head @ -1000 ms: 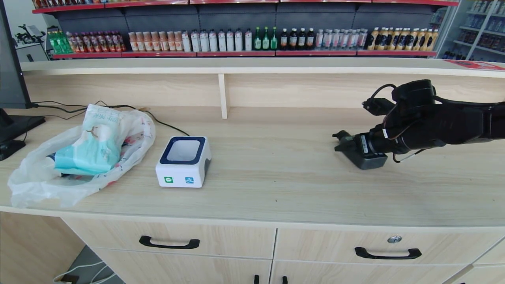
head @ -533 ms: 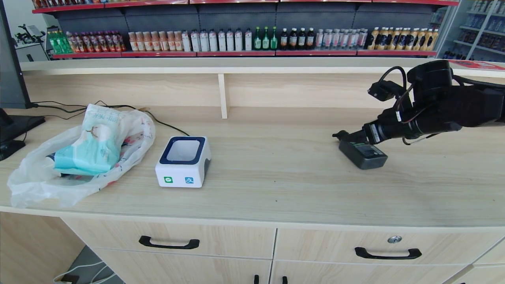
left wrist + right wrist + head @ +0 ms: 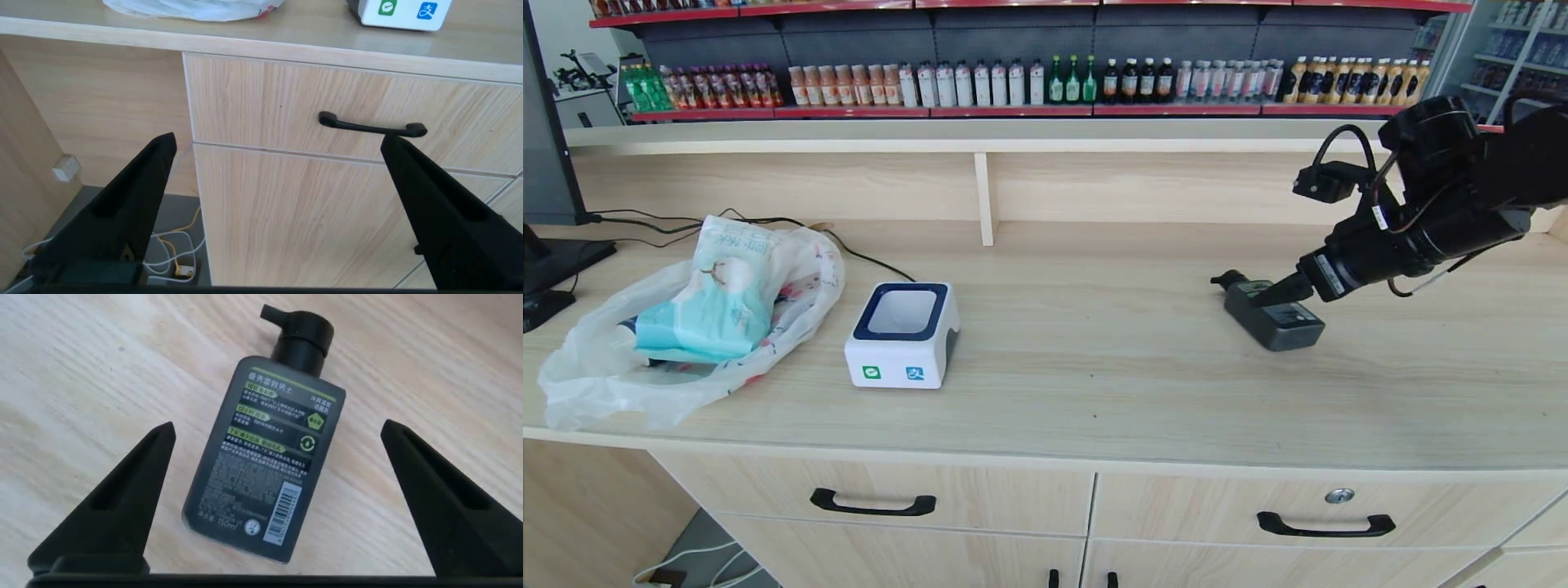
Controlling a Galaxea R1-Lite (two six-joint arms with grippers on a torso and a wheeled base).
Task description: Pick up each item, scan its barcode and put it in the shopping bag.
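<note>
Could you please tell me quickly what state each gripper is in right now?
The left gripper is open, holding nothing.
The right gripper is open over the bottle, not gripping it.

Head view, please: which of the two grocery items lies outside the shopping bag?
The dark pump bottle, lying flat on the counter at the right; the teal packet sits inside the shopping bag.
</note>
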